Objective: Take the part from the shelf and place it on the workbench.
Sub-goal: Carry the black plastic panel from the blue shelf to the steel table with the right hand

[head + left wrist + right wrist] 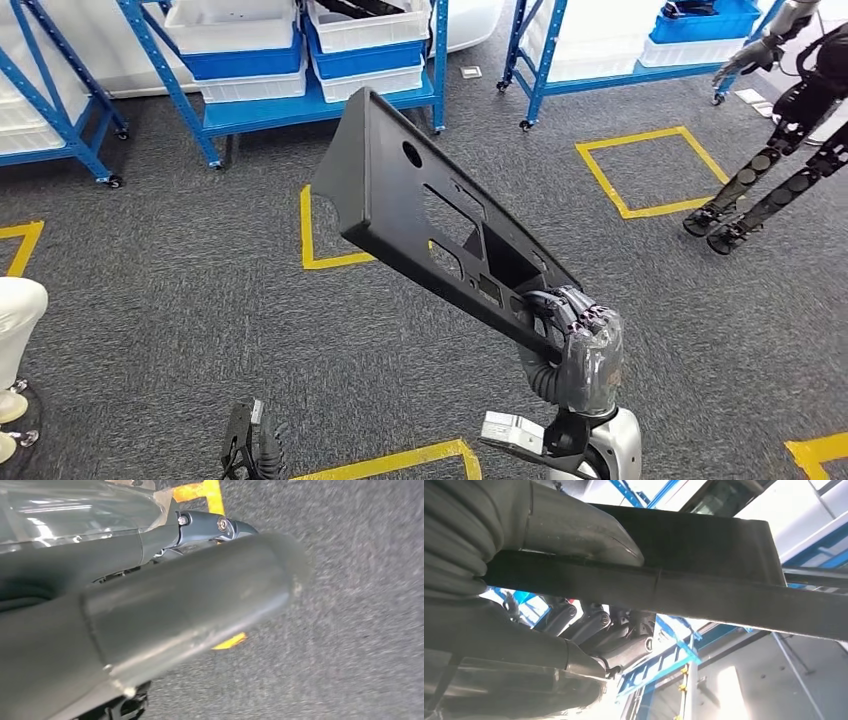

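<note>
The right robot hand (585,345) sits low in the head view, its dark fingers (570,310) wrapped over the lower end of a long black part (420,215); its palm is hidden behind a grey ribbed cover. In the right wrist view the thick grey thumb (589,532) presses one face of the part (704,555) while the darker fingers (594,627) curl beneath its edge, so the part is clamped between them. The left robot hand (150,615) hangs low, blurred and very close to its wrist camera; whether its fingers are spread or curled cannot be told. The part rises from the right robot hand up and to the left, tilted, held in the air above a grey carpet floor (180,300) marked with yellow tape squares (650,170). Beyond stand blue shelves (320,105) carrying white and blue bins (240,45). At the far right, another robot's dark legs (760,190) stand on the carpet, cut off by the frame.
</note>
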`<state>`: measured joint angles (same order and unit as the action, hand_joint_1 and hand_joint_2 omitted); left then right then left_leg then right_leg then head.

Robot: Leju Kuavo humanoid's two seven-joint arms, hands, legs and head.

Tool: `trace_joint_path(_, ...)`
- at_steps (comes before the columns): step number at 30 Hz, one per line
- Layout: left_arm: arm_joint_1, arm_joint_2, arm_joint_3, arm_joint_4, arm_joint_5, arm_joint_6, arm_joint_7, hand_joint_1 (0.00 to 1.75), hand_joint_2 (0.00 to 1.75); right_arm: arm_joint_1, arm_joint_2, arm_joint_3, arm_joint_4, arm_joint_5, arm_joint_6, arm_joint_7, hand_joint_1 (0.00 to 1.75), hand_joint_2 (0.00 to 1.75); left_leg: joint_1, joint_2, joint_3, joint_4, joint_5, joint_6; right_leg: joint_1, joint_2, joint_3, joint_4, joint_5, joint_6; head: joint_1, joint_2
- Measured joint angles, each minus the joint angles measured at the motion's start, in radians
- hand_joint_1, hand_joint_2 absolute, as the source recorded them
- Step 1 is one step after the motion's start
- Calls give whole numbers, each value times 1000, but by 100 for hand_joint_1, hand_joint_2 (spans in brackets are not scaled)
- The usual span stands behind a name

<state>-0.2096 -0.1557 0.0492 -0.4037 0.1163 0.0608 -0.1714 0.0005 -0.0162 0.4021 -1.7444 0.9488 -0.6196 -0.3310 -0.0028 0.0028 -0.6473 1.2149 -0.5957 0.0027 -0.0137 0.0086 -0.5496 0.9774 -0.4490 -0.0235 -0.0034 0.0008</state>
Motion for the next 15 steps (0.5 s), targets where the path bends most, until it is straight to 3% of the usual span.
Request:
trace_joint_path(1,4,2,0,0,0,0,0,0,0,1,0,2,1,2,0,0,175,175,4,-2,-21,46,-15,-4,0,11,-4,2,1,0,0,0)
trace_joint_path(2,7,3,1,0,1,0,0,0,0,1,1,3,2,3,0,0,175,175,9,-3,-25,57,-8,-8,-1,24,-6,4,3,1,-1,0)
trace_joint_path(4,9,5,1,0,1,-1,0,0,0,1,1,4,3,4,0,1,175,175,21,-13,21,-31,55,-15,-3,49,-9,10,4,3,-1,0)
trace_joint_path(6,9,8,1,1,1,-2,0,0,0,-1,1,4,3,5,0,1,175,175,32,-59,82,-154,102,-20,-2,71,-15,20,3,12,-1,0)
trace_joint_path(8,11,10,1,1,1,-3,0,0,0,-2,2,5,3,5,0,2,175,175,31,-87,100,-198,104,-15,-1,91,-31,25,8,29,-1,0)
trace_joint_path(10,11,9,2,1,1,-4,0,0,0,-3,3,6,3,5,0,2,175,175,26,-68,97,-202,108,1,-2,107,-48,25,15,45,-1,0)
trace_joint_path(12,9,7,2,0,1,-5,0,0,0,-3,3,7,3,5,0,3,175,175,24,-42,97,-211,116,20,-1,72,-72,58,1,51,2,0)
trace_joint_path(14,9,7,2,0,1,-6,0,0,0,-5,3,9,3,6,0,3,175,175,22,-14,97,-215,120,31,0,19,-127,165,-47,48,8,0)
trace_joint_path(15,10,7,2,0,1,-6,0,0,0,-6,3,10,3,6,0,3,175,175,20,-2,95,-215,119,34,0,9,-156,225,-71,47,11,0)
